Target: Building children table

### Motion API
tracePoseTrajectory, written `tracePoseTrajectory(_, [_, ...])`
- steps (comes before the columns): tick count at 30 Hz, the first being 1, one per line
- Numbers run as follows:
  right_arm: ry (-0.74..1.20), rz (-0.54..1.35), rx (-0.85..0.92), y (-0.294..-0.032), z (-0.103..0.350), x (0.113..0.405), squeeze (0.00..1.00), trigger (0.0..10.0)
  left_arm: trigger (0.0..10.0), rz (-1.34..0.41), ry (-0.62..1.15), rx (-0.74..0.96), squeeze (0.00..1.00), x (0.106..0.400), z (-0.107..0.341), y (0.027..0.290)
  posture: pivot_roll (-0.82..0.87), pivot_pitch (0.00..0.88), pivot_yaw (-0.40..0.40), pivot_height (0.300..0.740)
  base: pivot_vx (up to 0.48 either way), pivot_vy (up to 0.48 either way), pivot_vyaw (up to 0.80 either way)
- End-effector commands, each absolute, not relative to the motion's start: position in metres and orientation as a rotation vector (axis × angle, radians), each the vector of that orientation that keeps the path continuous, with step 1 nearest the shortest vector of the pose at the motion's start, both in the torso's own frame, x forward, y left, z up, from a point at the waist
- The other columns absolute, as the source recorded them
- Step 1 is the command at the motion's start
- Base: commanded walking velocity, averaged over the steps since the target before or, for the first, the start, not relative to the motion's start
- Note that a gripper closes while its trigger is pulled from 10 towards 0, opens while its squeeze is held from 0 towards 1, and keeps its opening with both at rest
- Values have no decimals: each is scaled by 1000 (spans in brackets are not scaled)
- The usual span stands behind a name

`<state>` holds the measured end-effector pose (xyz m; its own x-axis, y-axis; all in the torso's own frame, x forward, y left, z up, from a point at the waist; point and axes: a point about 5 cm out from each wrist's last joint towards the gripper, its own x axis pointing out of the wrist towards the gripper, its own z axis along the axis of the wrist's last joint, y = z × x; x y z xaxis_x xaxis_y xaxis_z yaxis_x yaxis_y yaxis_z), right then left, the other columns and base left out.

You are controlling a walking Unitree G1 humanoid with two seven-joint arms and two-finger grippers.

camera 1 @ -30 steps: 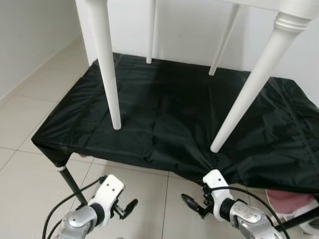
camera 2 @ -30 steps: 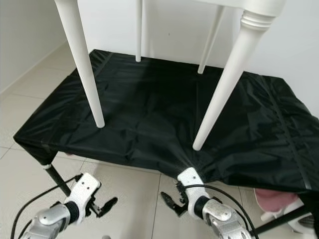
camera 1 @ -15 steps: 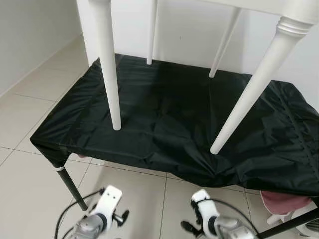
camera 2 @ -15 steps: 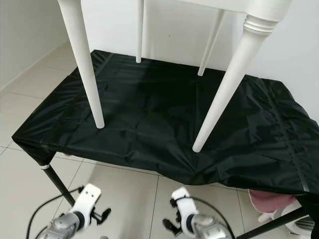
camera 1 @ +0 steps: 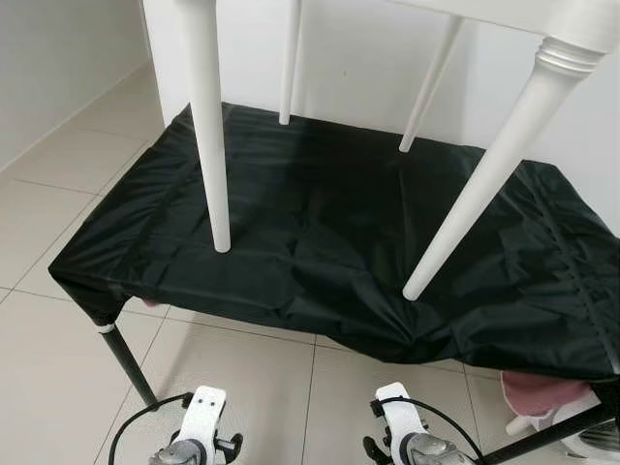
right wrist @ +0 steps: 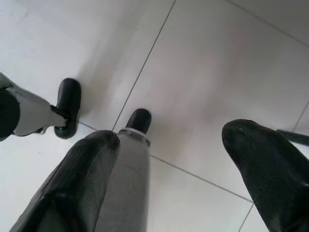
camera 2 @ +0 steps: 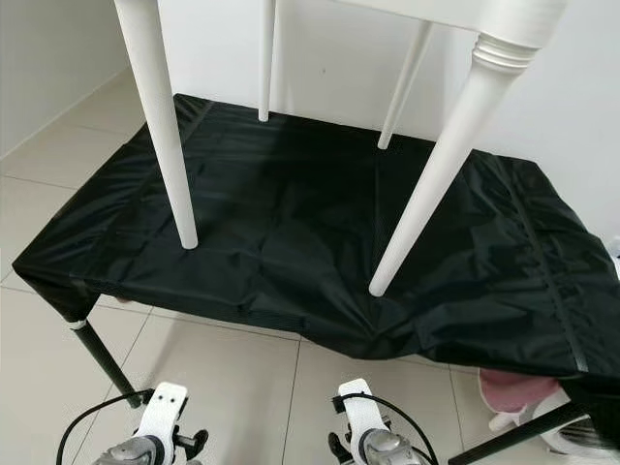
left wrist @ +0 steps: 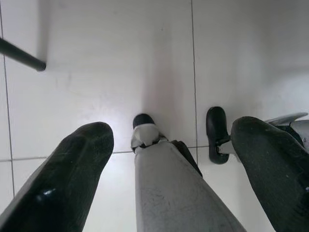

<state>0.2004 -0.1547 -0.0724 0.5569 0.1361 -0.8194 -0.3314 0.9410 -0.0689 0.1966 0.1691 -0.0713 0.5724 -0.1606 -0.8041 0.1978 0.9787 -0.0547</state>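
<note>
Hanging low at the near edge of the head views, the left gripper [left wrist: 164, 169] and the right gripper [right wrist: 169, 164] both point down at the tiled floor [camera 1: 242, 378]. Each wrist view shows its two black fingers spread wide with nothing between them but the robot's own silver leg and foot, so both are open and empty.

Just ahead and above them runs the front hem of the black cloth [camera 1: 320, 242] draped over a low surface, whose dark metal leg [camera 1: 124, 358] drops to the floor on the left side.

Up on that cloth stands the white children's table [camera 1: 572, 19], upright on its four turned legs. The near left leg [camera 1: 208, 136] is almost vertical, its foot pressing the cloth ahead of the left gripper. The near right leg [camera 1: 484, 174] slants in the picture, its foot landing ahead of the right gripper. The two rear legs sit well back by the wall.

So each arm has its own near leg, forward and upward from it; reaching either one looks to me like a lift first, then a push ahead.
</note>
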Motion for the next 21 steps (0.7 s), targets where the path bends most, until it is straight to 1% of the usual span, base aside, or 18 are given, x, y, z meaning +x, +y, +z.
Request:
tracePoseTrajectory(1, [960,256,-222,-160,-75,196,0,10000,10000,-98,949,67,0,193,-75,176,2,3,-91,740,0,0,0])
tracePoseTrajectory(2, [969,251,-215,-161,-77,194,0,10000,10000,-76,949,74,0,192,-75,180,19,13,-77,740,0,0,0])
tracePoseTrajectory(6, [973,257,-189,-158,-79,192,0,10000,10000,-70,928,97,0,194,-74,185,28,22,-61,740,0,0,0])
tracePoseTrajectory(12, [961,267,-156,-146,-80,192,0,10000,10000,-170,892,175,0,197,-73,179,29,30,-46,740,0,0,0])
tracePoseTrajectory(21, [913,276,-135,-145,-77,197,0,10000,10000,-184,880,162,0,199,-72,177,22,30,-45,740,0,0,0])
